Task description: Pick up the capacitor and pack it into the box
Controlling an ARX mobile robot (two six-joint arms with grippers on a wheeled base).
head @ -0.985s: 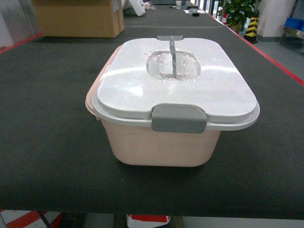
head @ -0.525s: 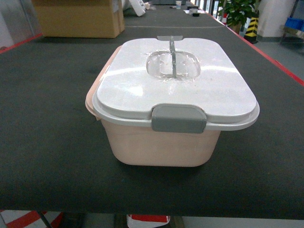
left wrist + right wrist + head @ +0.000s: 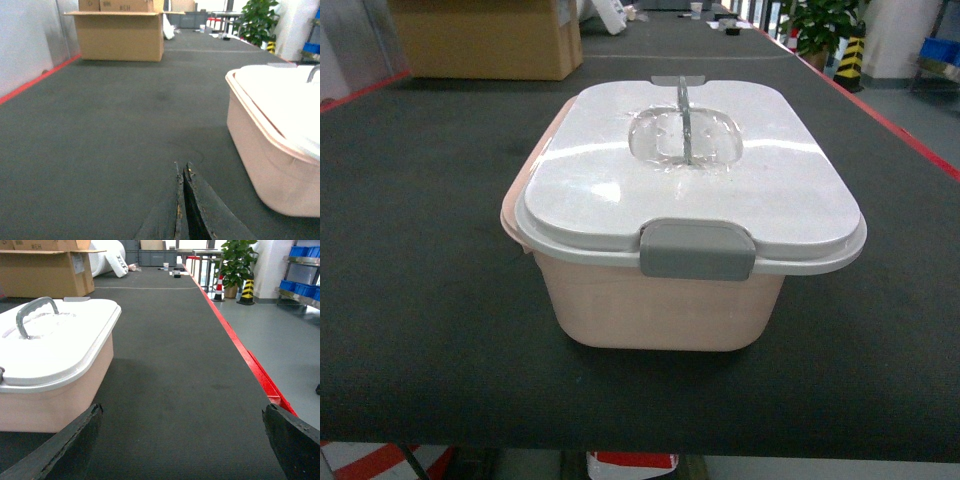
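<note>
The pink box (image 3: 660,305) sits near the front edge of the dark grey table (image 3: 420,300), roughly centred in the head view, with its white lid (image 3: 690,180) on. The grey front latch (image 3: 697,250) lies over the rim, and the grey handle (image 3: 684,118) stands upright in the lid's recess. No capacitor can be made out in any view. Left gripper (image 3: 182,172): fingers pressed together, tips meeting low over the table surface, holding nothing, to the left of the box and apart from it. Right gripper (image 3: 182,415): fingers spread wide, one at each lower corner of its wrist view, nothing between them, with the box just to the left of the left finger. A brown cardboard carton (image 3: 485,38) stands at the far left of the table. A potted plant (image 3: 235,262) stands on the floor beyond the table's red edge.
</note>
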